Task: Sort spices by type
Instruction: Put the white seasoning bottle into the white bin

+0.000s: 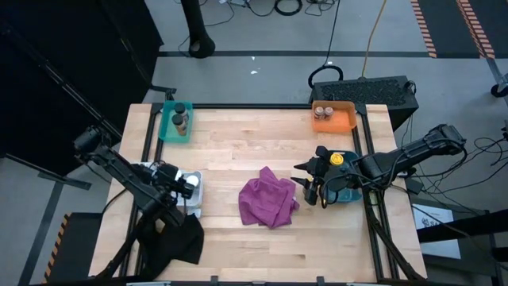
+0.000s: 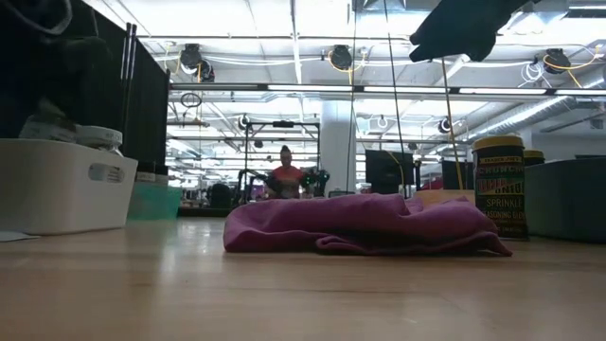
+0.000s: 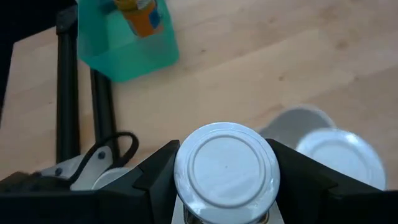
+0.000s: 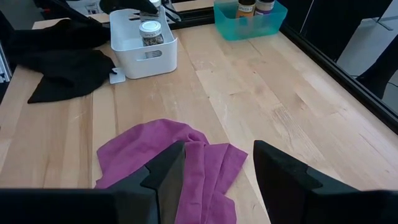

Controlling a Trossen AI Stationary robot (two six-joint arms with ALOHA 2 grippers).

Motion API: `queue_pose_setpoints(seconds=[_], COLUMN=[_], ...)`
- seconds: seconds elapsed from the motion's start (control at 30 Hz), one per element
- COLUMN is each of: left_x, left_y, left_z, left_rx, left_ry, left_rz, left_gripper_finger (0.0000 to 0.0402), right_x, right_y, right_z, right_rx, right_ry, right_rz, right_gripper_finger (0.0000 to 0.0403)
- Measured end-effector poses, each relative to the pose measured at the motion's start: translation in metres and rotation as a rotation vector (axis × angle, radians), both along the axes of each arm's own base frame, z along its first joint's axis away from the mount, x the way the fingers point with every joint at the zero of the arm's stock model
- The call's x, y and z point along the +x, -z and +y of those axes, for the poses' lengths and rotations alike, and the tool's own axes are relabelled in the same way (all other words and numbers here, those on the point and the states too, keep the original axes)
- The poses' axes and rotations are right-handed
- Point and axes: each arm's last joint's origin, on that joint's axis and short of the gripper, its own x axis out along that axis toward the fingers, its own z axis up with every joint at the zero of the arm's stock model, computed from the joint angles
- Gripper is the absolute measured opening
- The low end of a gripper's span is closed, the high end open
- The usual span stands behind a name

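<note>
In the left wrist view my left gripper [image 3: 227,186] is shut on a white-lidded spice jar [image 3: 227,168] over the white tray [image 1: 193,208] at the table's left. A second white lid [image 3: 341,160] shows beside it. Over the right edge of the magenta cloth [image 1: 268,201], my right gripper [image 4: 217,180] stands open with nothing between its fingers. A yellow-lidded jar [image 1: 337,159] stands in the dark teal tray [image 1: 349,193] at the right. More jars stand in the light teal tray [image 1: 176,121] and the orange tray [image 1: 333,117] at the far edge. My left gripper has the white-lidded jar pinched between its two fingers [image 3: 158,180], which stand on opposite sides just below the lid's rim [image 3: 181,171]. The fingers slant down from the table's near left. The lid faces the camera; the lid hides whether the jar's bottom rests in the tray.
A black cloth [image 1: 171,238] lies at the near left corner. Black rails [image 1: 147,135] run along the table's edges. Bare wood [image 1: 254,147] lies between the trays and the magenta cloth. A person shows far off in the room [image 2: 286,175].
</note>
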Motion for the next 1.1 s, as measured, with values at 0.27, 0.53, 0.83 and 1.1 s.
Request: queue_pose_setpoints(seconds=[0.27,0.53,0.83,1.1], left_x=[-0.005,-0.007,-0.007,-0.002], left_y=[0.011,0.015,0.015,-0.014], left_z=[0.006,0.007,0.007,0.000], left_rx=[0.047,0.053,0.054,-0.087], left_ry=[-0.049,-0.047,-0.037,0.074], left_rz=[-0.048,-0.044,-0.029,0.056], left_gripper_finger=[0.0213,0.0263,0.0268,0.0252], right_x=[0.000,0.000,0.000,0.000], right_y=[0.000,0.000,0.000,0.000], right_z=[0.000,0.000,0.000,0.000], right_rx=[0.000,-0.003,-0.002,0.000], right_ry=[0.000,-0.001,-0.001,0.000], right_rz=[0.000,0.001,0.000,0.000], right_gripper_finger=[0.0171,0.0171,0.0171,0.0171])
